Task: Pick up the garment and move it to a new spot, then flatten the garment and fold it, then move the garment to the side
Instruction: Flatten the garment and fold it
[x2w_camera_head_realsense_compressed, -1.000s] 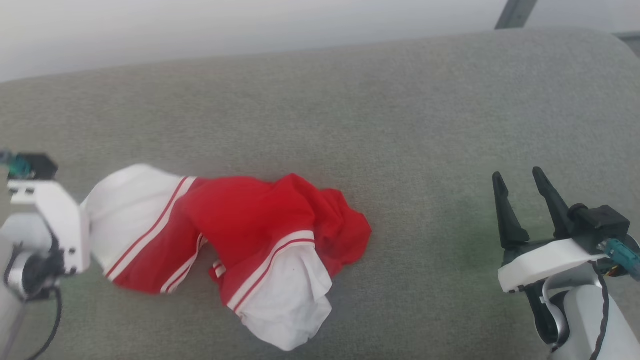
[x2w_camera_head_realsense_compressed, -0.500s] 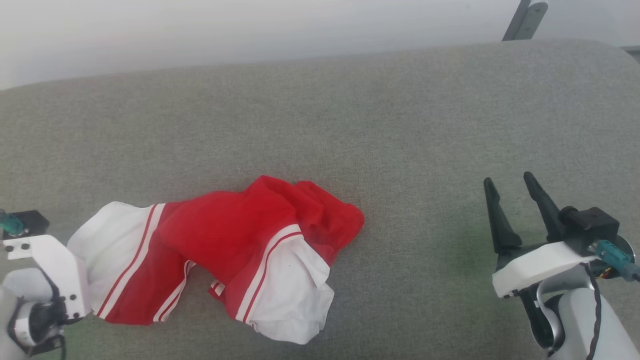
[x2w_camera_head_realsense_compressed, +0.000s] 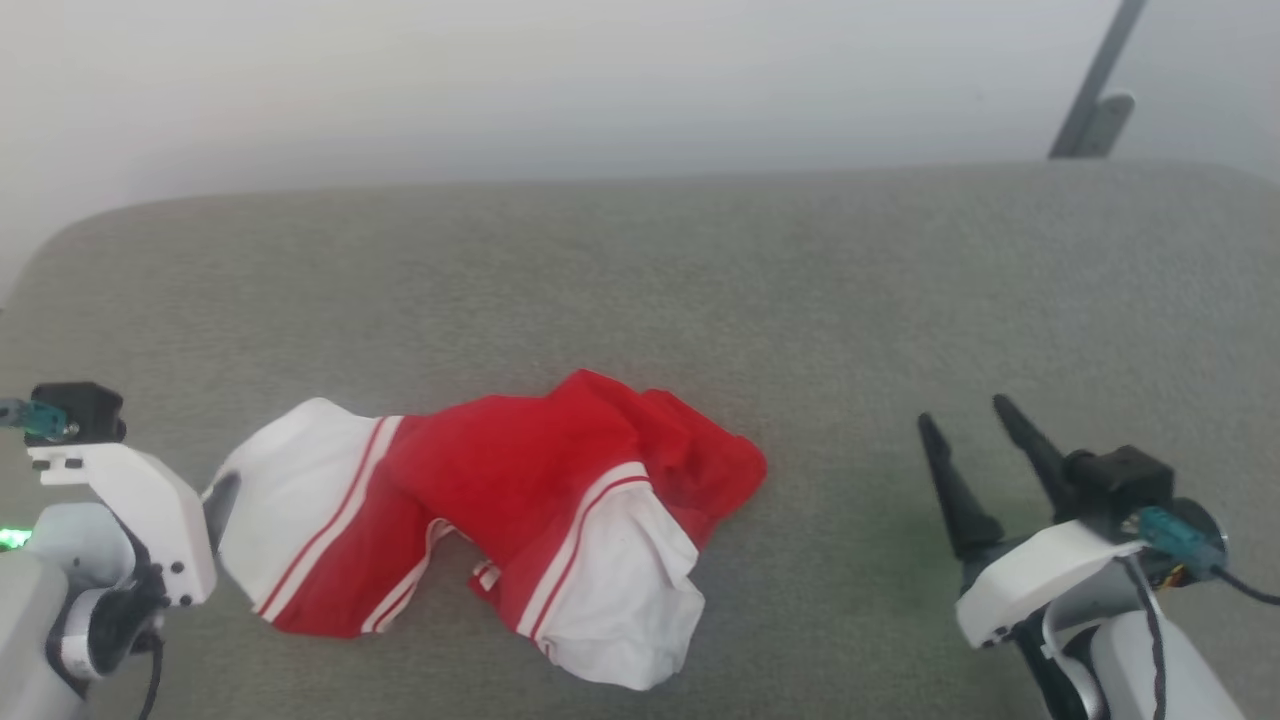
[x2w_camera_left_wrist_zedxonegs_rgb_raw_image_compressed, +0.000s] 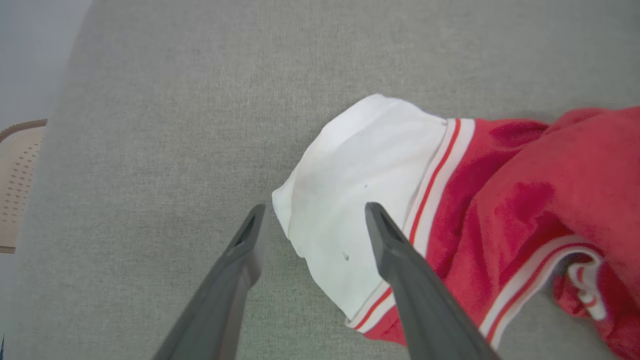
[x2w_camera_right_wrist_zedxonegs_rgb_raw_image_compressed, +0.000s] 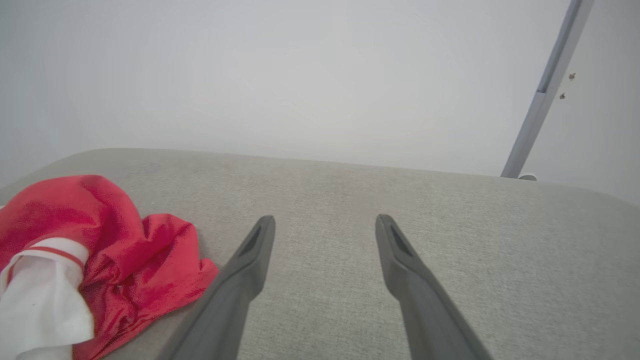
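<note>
Crumpled garment (x2w_camera_head_realsense_compressed: 500, 500) lies left of centre; grey cushion (x2w_camera_head_realsense_compressed: 850, 300) stretches rightward.

A grey fabric-covered cushion (x2w_camera_head_realsense_compressed: 700, 300) with rounded far corners carries the garment (x2w_camera_head_realsense_compressed: 500, 500), which lies crumpled directly on it. The garment's red body is bunched up, with one white sleeve spread at its left end and the other heaped at its near edge. Bare grey fabric lies beyond the garment and to its right.

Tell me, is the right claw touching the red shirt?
Apart. The head view shows a bare stretch of grey cushion between the shirt and the right claw, whose two fingers stand open, off to the shirt's side.
</note>
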